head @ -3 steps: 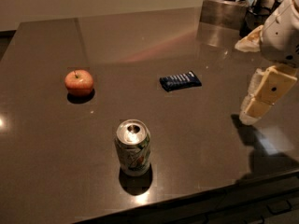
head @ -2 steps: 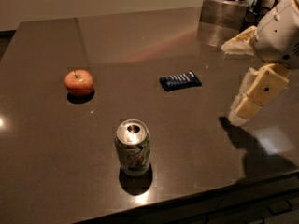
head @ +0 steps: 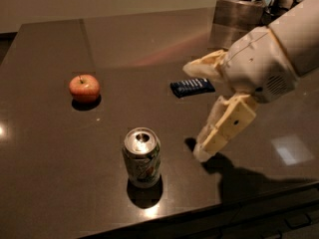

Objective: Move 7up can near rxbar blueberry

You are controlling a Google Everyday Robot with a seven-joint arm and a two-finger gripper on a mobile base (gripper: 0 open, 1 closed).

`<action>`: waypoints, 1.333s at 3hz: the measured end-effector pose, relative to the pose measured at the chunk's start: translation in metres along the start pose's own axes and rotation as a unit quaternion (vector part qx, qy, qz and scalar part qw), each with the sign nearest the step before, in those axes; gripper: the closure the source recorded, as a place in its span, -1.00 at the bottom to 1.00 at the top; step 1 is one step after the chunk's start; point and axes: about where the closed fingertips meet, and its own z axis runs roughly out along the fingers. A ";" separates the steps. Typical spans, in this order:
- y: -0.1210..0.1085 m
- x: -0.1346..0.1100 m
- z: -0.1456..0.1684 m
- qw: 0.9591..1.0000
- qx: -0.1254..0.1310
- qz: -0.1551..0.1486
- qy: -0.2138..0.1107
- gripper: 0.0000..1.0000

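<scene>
Gripper (head: 193, 112) held over the table (head: 40, 148), fingers spread apart.
The 7up can (head: 142, 158) is seen upright near the front edge, left of the gripper; the rxbar blueberry (head: 192, 87) is laid farther back.

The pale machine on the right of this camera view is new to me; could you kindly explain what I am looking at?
That is a robot arm ending in a two-finger hand. The fingers are spread open and hold nothing. The hand hangs over the dark table, to the right of the 7up can and in front of the rxbar blueberry, the flat blue wrapper. An apple sits further left. There is only one picture, looking down on the table at a slant; where the camera is mounted is not known.
</scene>
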 end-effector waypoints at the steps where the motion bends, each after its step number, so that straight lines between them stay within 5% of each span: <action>1: 0.017 -0.008 0.032 1.000 -0.019 -0.007 -0.023 -1.00; 4: 0.041 -0.020 0.103 0.998 -0.040 -0.017 -0.042 -0.93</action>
